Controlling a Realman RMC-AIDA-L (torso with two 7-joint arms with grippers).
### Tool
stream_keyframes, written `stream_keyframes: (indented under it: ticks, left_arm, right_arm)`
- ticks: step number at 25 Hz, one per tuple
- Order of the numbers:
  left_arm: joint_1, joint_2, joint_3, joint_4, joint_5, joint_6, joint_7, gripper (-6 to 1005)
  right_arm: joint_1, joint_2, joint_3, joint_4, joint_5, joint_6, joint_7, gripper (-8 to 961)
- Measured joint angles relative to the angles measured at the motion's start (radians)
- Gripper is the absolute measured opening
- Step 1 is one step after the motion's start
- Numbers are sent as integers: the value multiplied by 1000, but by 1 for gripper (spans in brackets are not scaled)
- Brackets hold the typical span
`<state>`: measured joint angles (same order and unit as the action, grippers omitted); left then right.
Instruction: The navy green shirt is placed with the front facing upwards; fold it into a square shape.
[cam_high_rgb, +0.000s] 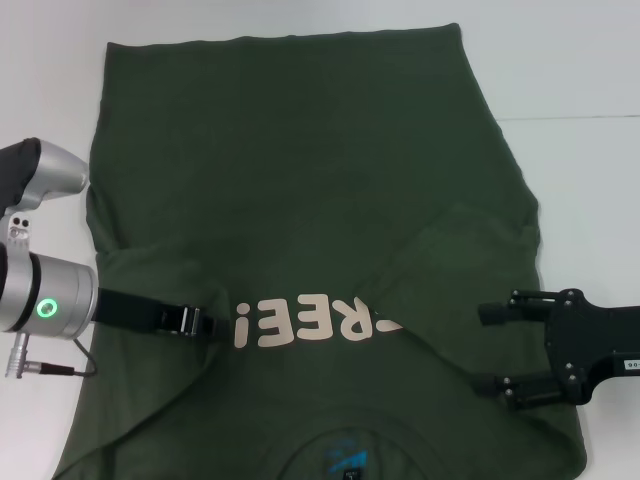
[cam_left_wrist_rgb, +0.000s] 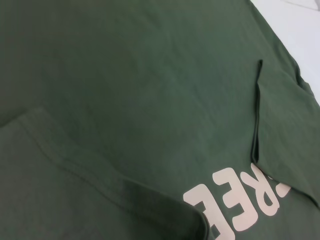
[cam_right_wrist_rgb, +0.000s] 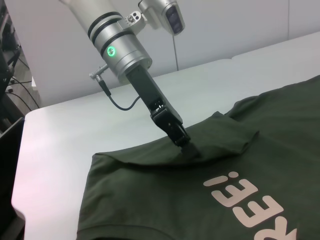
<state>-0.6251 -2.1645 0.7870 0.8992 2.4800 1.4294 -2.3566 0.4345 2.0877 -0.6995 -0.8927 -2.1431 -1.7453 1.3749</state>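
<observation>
The shirt (cam_high_rgb: 300, 180) lies flat and face up on the white table (cam_high_rgb: 590, 150), collar nearest the robot, with the right sleeve already turned inward over the pale chest letters (cam_high_rgb: 315, 322) and the left still being folded in. The left gripper (cam_high_rgb: 200, 322) is down on the left sleeve with its fingers pressed together, pinching the cloth, while the right gripper (cam_high_rgb: 492, 350) hovers spread wide at the shirt's right edge, just beside the folded right sleeve. To do this step well, the left gripper should probably set the sleeve flat, its edge straight, before letting go.
</observation>
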Motion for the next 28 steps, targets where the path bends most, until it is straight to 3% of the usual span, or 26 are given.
stream_keyframes:
  ticks: [14, 25, 28]
  left_arm:
    - [-21, 0, -4, -54, 0, -43, 20, 45]
    - [-52, 3, -18, -93, -38, -75, -25, 190]
    - [-46, 6, -32, -77, -52, -74, -7, 324]
  right_arm:
    - [7, 0, -14, 0, 0, 11, 12, 923]
    - [8, -2, -8, -5, 1, 10, 12, 923]
    - [8, -3, 4, -15, 10, 4, 12, 923]
